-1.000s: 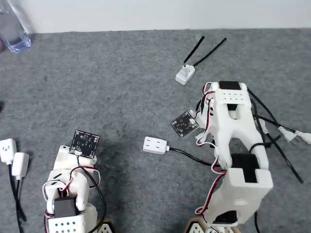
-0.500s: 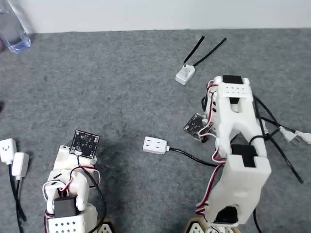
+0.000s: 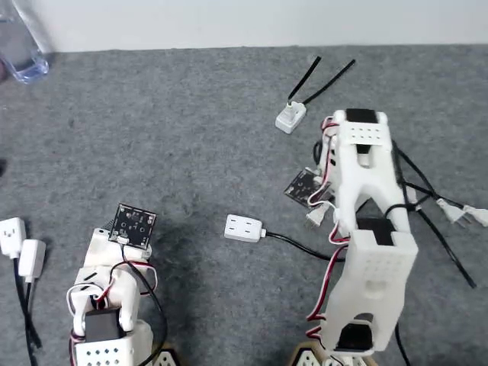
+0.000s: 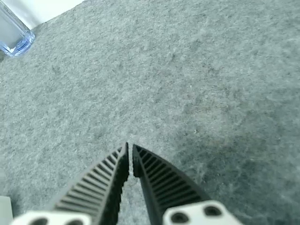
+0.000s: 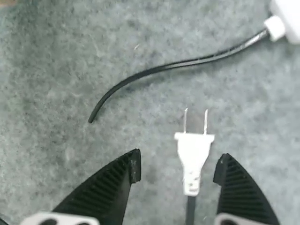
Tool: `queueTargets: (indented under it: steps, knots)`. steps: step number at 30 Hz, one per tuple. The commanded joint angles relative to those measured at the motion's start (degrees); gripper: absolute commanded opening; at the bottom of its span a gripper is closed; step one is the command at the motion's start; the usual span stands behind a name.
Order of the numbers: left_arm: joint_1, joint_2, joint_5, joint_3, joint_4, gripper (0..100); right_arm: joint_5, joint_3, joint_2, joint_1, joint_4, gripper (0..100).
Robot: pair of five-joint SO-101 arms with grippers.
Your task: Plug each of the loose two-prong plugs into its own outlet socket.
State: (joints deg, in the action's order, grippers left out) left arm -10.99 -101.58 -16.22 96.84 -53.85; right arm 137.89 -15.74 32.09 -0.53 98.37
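My right gripper [image 5: 179,163] is partly open and empty, hovering over the plug [image 5: 193,152], which lies lengthwise in the gap, prongs pointing away from the wrist.

Bright, even light; soft, faint shadows on the table [image 3: 191,114].

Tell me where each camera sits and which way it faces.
High view: fixed above the table, looking down on the grey mat, outlet socket, left arm and right arm.
Left wrist view: on the left arm, facing along the shut left gripper across the mat.
Right wrist view: on the right arm, facing down past the open right gripper at a two-prong plug.
Shared: high and left wrist views both show the clear bottle.
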Motion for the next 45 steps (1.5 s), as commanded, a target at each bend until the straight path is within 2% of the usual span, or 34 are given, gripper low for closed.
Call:
queueTargets:
  steps: [1,30,40,42,45]
  knots:
    - [0.0,0.3,-0.4,-0.2,-0.3,2,-0.4,-2.5,0.0,-1.2,0.7,25.9]
    - [0.0,0.3,-0.5,-0.2,-1.1,2,-0.8,-5.8,8.0,3.9,-5.7,25.8]
    - [0.0,0.3,-0.5,-0.2,-1.1,2,-0.8,-8.7,8.0,3.5,-4.2,25.8]
    - [0.0,0.3,-0.5,-0.2,-1.1,2,-0.8,-8.5,8.8,3.5,-4.2,23.6]
    - [0.0,0.3,-0.5,-0.2,-1.1,2,-0.9,-9.2,11.7,3.4,-4.3,13.2]
